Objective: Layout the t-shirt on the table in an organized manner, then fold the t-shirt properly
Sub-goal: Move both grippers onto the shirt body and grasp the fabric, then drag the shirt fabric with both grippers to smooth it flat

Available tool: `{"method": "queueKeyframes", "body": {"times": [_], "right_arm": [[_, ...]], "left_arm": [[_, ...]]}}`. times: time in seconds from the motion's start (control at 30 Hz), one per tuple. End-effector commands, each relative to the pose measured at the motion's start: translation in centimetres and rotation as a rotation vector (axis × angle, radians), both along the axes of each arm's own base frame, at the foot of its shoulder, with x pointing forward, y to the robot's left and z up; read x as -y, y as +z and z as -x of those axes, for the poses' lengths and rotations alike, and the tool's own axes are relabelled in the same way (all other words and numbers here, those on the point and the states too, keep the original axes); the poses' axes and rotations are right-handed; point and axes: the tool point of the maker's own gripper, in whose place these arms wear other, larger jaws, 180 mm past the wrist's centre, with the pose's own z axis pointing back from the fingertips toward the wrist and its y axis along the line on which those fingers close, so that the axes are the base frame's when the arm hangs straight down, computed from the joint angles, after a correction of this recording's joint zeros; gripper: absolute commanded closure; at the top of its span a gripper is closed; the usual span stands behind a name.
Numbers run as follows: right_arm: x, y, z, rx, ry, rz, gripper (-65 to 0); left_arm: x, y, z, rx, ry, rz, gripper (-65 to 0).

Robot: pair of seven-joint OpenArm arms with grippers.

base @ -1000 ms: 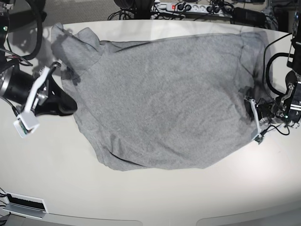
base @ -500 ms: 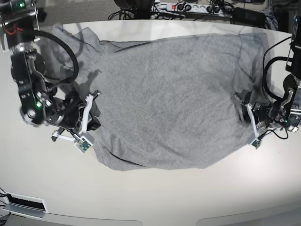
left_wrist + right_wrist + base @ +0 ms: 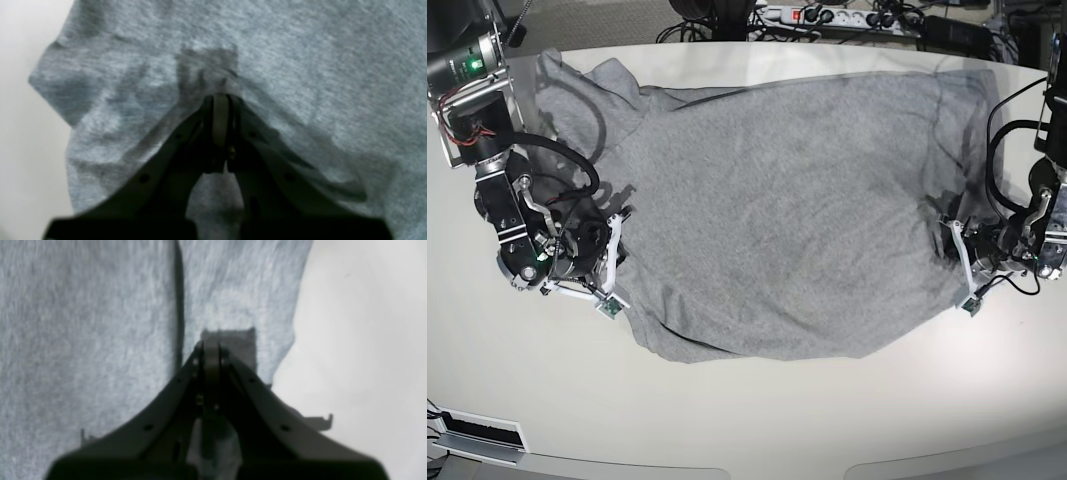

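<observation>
The heather-grey t-shirt [image 3: 787, 210] lies spread plain side up on the off-white table [image 3: 757, 420], one sleeve bunched at the far left corner. My left gripper [image 3: 947, 230] is at the shirt's right edge in the base view. In the left wrist view this gripper [image 3: 220, 100] is shut on the t-shirt [image 3: 300, 50], with cloth puckered around its tip. My right gripper [image 3: 622, 218] sits on the shirt's left edge. In the right wrist view it [image 3: 210, 345] is shut, tip down on the t-shirt [image 3: 83, 323] beside a dark crease; no pinched cloth shows.
A power strip [image 3: 827, 15] and cables run behind the table's far edge. A white slotted plate [image 3: 482, 432] sits at the front left corner. Bare table [image 3: 367, 340] shows just outside the shirt's edge by the right gripper, and bare table [image 3: 20, 133] beside the left.
My right arm came down onto the shirt's left edge and its jaws closed. The left gripper kept its hold with barely any movement.
</observation>
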Motion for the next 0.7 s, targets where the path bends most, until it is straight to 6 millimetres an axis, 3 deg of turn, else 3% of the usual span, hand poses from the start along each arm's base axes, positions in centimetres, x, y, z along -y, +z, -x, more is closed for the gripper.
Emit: {"method": "queueKeyframes", "body": {"times": [0.0, 0.37, 0.53, 0.67], "right_arm": [[0.3, 0.8, -0.8, 0.021, -0.003, 0.0, 0.0], [2.6, -4.6, 7.2, -0.203, -0.107, 0.102, 0.0], [5.1, -5.7, 9.2, -0.25, -0.228, 0.209, 0.0], [6.5, -6.1, 10.4, -0.279, -0.313, 0.27, 0.0]], "left_arm": [[-0.5, 1.8, -1.8, 0.063, 0.006, 0.007, 0.0], [1.1, 3.0, -3.3, 0.159, -0.067, 0.063, 0.0], [1.9, 2.8, -3.6, 0.172, -0.093, 0.054, 0.0], [3.7, 2.6, -4.1, 0.179, -0.109, 0.079, 0.0]]}}
